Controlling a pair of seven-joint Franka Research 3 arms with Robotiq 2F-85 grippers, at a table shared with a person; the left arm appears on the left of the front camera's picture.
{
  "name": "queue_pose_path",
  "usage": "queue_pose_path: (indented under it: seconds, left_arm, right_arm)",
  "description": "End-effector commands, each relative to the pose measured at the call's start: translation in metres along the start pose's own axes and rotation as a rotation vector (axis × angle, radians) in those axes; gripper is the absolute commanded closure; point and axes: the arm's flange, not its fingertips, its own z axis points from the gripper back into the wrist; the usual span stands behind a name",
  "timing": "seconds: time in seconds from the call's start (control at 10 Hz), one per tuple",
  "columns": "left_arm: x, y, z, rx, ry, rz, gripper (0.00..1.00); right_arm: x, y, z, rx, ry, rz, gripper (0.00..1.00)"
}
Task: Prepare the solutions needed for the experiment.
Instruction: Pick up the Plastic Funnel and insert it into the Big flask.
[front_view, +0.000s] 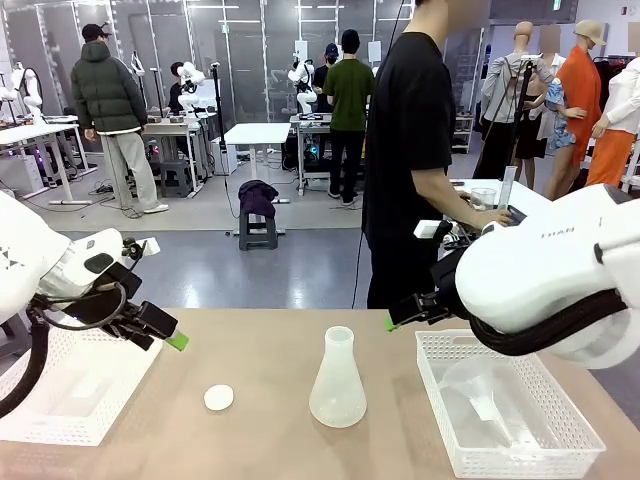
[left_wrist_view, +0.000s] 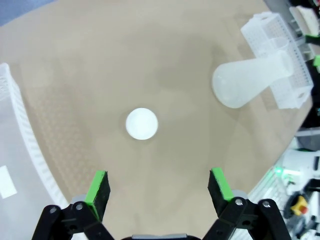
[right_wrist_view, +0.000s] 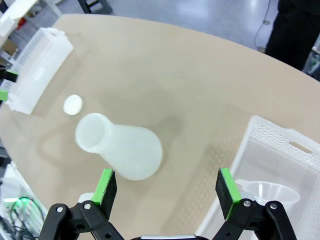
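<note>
**Front view.** The flask (front_view: 337, 385) is seen upright at mid-table. The white cap (front_view: 218, 397) lies to its left, apart from it. The left gripper (front_view: 160, 331) and right gripper (front_view: 404, 312) are held above the table on either side, both spread fully and with nothing gripped. A left basket (front_view: 40, 425) and a right basket (front_view: 432, 350) are set at the near corners. The solutions cannot be made out: the flask wall is cloudy, and any shallow layer inside cannot be told.

**Left wrist view.** The cap is framed between the wide-set fingers, far below them. Risk judged: a thin, flat cap may be skated aside if the pads are brought down off-centre.

**Right wrist view.** The flask is seen ahead of the open fingers, with a funnel (right_wrist_view: 272, 192) in the right basket. Risk judged: the light flask could be tipped by a sideways nudge and its contents spilled. The arms could also clash at the middle.
</note>
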Motion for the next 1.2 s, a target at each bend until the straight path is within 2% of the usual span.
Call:
queue_pose_path:
  seconds: [0.0,0.3,0.7,0.9,1.1]
  left_arm:
    - [0.010,0.016,-0.008,-0.189,0.023,0.157,0.00]
    - [0.011,0.028,-0.015,-0.445,0.066,0.283,0.00]
    - [0.004,0.063,-0.011,-0.853,-0.106,0.316,0.00]
    - [-0.005,0.081,-0.004,-0.968,-0.151,0.346,0.00]
    - [-0.013,0.096,-0.001,-1.018,-0.169,0.414,0.00]
  right_arm:
    - [0.000,-0.013,-0.021,0.213,-0.091,-0.079,0.00]
    - [-0.006,-0.029,-0.019,0.372,-0.192,-0.211,0.00]
    - [-0.009,-0.052,-0.026,0.573,-0.319,-0.352,0.00]
    - [-0.011,-0.067,-0.028,0.647,-0.361,-0.405,0.00]
    - [-0.013,-0.080,-0.028,0.687,-0.371,-0.419,0.00]
